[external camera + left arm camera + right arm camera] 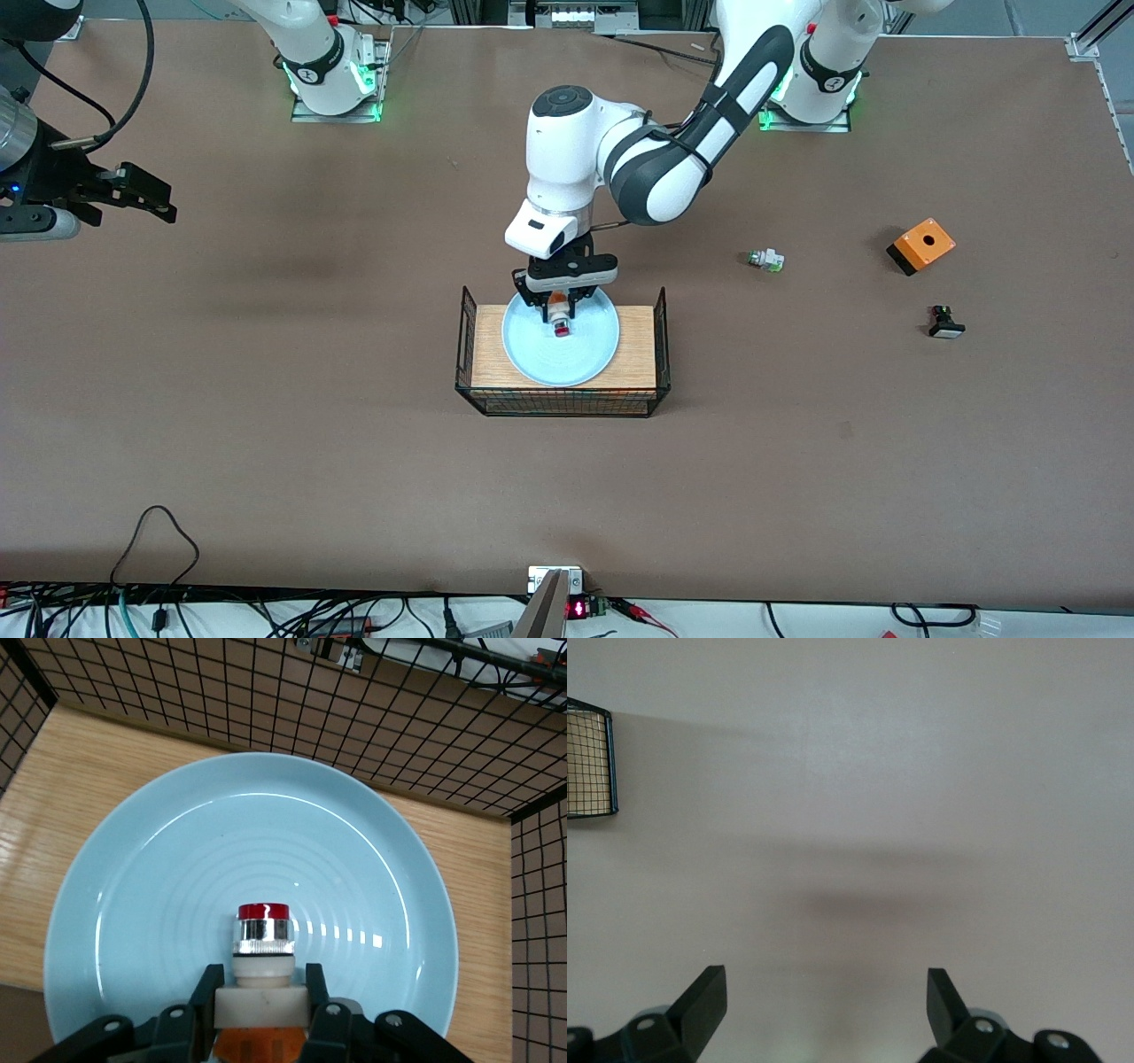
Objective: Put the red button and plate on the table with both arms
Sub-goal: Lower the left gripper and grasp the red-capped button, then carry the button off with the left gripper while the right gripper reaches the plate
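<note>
The pale blue plate (595, 356) lies on a small wooden board with black wire sides, in the middle of the brown table (266, 461). My left gripper (558, 310) is over the plate and shut on the white body of the red button (560, 327). In the left wrist view the button (263, 935) sits between the fingers (209, 985), red cap toward the plate (151, 877). I cannot tell whether it touches the plate. My right gripper (159, 202) waits open and empty over bare table at the right arm's end; its jaws stand wide apart in the right wrist view (827, 988).
The wooden board (640, 359) has black wire sides (661, 328). Toward the left arm's end lie a green-tipped white switch (765, 260), an orange box (921, 245) and a black-and-white switch (944, 322). A corner of the wire side (589, 766) shows in the right wrist view.
</note>
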Controlling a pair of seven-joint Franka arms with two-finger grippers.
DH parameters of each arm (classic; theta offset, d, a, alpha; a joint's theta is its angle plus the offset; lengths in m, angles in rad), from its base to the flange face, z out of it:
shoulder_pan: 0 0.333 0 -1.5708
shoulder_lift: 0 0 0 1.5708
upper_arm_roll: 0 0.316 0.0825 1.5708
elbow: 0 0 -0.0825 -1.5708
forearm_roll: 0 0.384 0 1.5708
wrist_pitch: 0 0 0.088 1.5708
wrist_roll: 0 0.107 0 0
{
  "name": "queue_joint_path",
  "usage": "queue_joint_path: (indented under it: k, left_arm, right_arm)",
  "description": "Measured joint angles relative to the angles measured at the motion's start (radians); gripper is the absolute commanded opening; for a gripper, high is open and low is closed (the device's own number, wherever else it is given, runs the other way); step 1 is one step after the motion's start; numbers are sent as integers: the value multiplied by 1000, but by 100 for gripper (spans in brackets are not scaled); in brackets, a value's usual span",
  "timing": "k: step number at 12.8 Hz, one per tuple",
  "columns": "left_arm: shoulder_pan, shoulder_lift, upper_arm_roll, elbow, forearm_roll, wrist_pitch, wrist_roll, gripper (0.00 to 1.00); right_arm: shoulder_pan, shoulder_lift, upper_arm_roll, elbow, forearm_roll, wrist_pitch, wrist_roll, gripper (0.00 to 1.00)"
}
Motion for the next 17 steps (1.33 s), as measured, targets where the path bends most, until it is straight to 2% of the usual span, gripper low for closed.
queue_joint_path:
  k: [3,6,8,10,13,15,17]
  left_arm:
    - [11,-45,1,30,-46,-117,78,35]
    - [63,-161,6,55,-222,-288,309,35]
    - [134,-254,12,56,-316,-398,480,37]
    - [216,-316,12,53,-353,-494,663,37]
    - [354,-340,13,27,-400,-527,989,39]
    - [460,-340,14,-13,-419,-528,1234,38]
    - [549,-340,15,-75,-425,-520,1428,39]
  right_arm:
    - [-1,2,-1,0,0,0,0,100]
    - [-1,5,-1,0,0,0,14,100]
    - [17,6,3,0,13,0,131,100]
    - [91,11,9,0,43,0,318,100]
    - [229,33,21,1,122,8,599,100]
    - [322,80,25,17,146,59,736,100]
    - [416,168,27,70,151,96,878,100]
